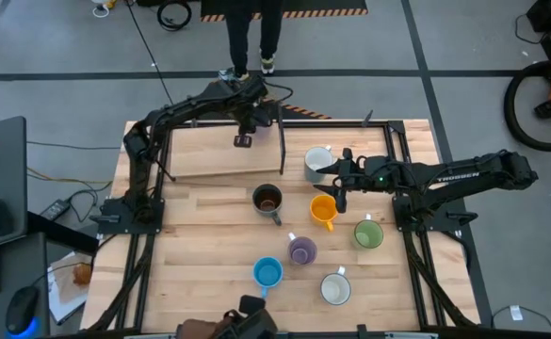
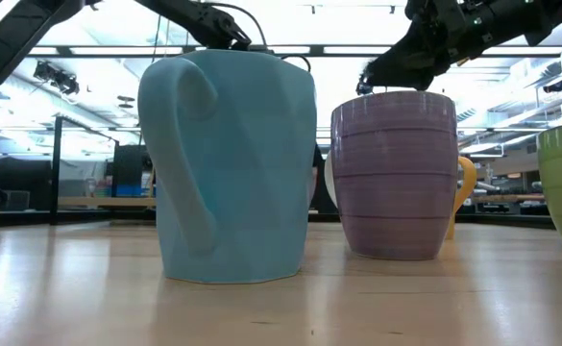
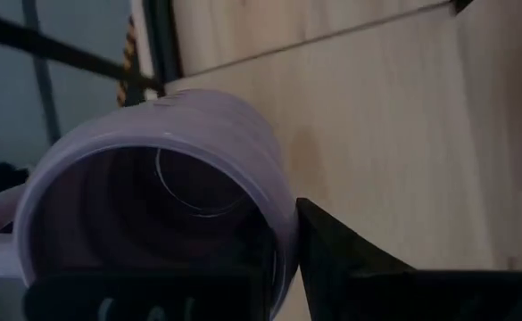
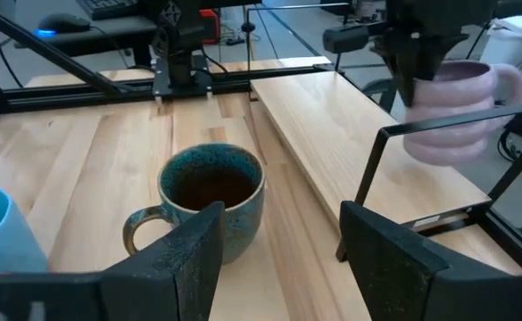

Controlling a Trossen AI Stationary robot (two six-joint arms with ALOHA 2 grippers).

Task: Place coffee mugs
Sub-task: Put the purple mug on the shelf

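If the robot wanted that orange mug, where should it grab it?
Probably by the rim, from straight above. The orange mug stands upright with its mouth open to the top, so one finger could go inside and one outside the wall. Its handle points toward the table's front, and the open right gripper hangs just behind it.

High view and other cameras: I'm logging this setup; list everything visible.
Wooden table: 1, light.
Raised wooden shelf: 1, light, table's back.
Blue ceramic mug: 1, blue, table.
White ceramic mugs: 2, white, one near shelf, one beside blue.
Lilac ceramic mugs: 2, lilac, one on table, one over shelf.
Orange ceramic mug: 1, orange, table.
Green ceramic mug: 1, green, table.
Dark speckled ceramic mug: 1, dark, table.
Person: 1, dark trousers, behind table.
Left gripper: 1, dark, shut on lilac mug.
Right gripper: 1, dark, open, beside orange mug.
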